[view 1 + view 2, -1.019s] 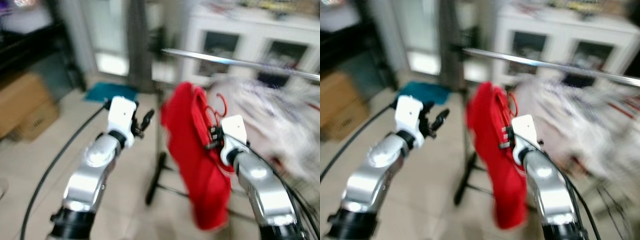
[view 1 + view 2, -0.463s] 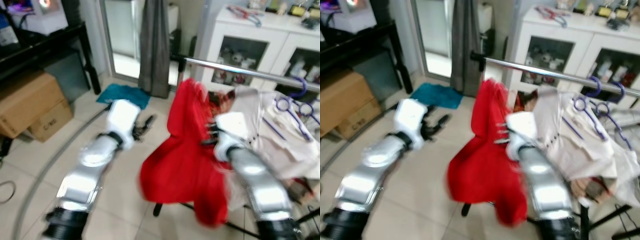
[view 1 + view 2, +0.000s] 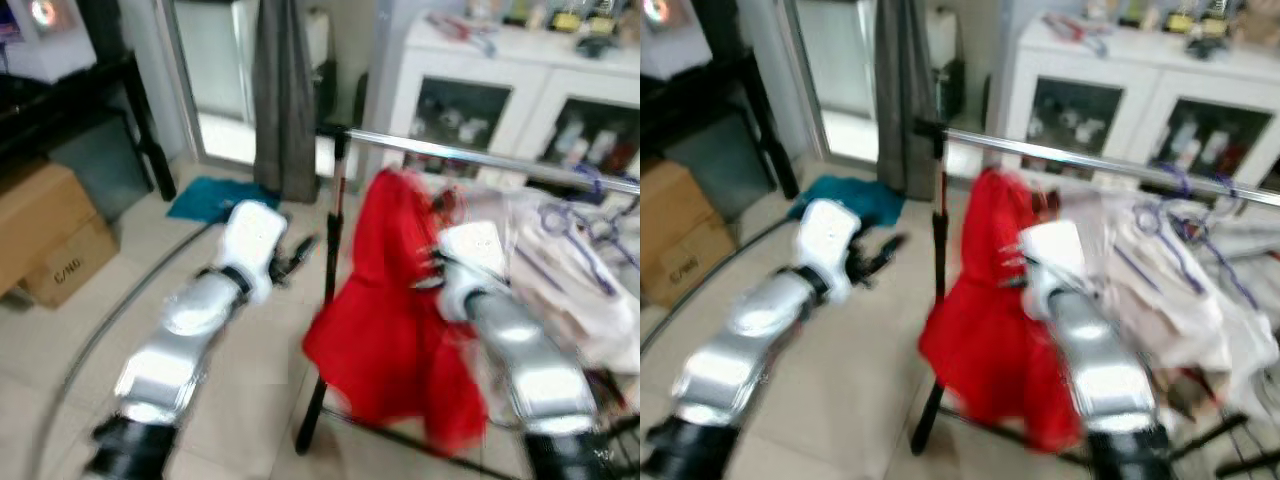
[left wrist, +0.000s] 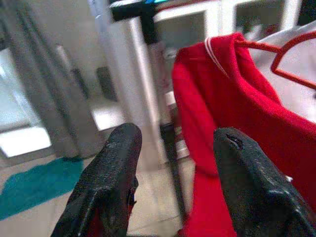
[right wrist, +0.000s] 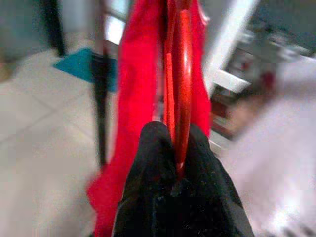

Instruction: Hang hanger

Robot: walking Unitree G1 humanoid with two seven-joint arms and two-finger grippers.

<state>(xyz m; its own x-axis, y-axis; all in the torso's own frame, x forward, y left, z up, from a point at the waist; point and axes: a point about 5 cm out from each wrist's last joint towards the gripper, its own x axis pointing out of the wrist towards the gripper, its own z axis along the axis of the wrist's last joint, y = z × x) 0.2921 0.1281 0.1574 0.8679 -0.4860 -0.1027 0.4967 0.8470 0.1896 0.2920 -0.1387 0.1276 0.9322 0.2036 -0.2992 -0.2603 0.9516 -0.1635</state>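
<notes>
Tiled floor (image 3: 60, 340), white cabinet (image 3: 500, 90), chrome rail (image 3: 470, 157); right claw (image 5: 175, 148) pinches red hanger (image 5: 181, 74); left claw (image 4: 170, 163) spread, free.

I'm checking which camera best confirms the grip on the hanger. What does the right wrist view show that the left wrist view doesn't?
Right wrist view: the right hand with its black fingers closed on the red hanger, seen edge-on, the red garment draped behind.

Left wrist view: the left hand, fingers apart and holding nothing, and the hanger's open loop from the side, beside the garment's collar.

Both: the red garment, the rack's dark upright post, the teal cloth on the floor.
</notes>
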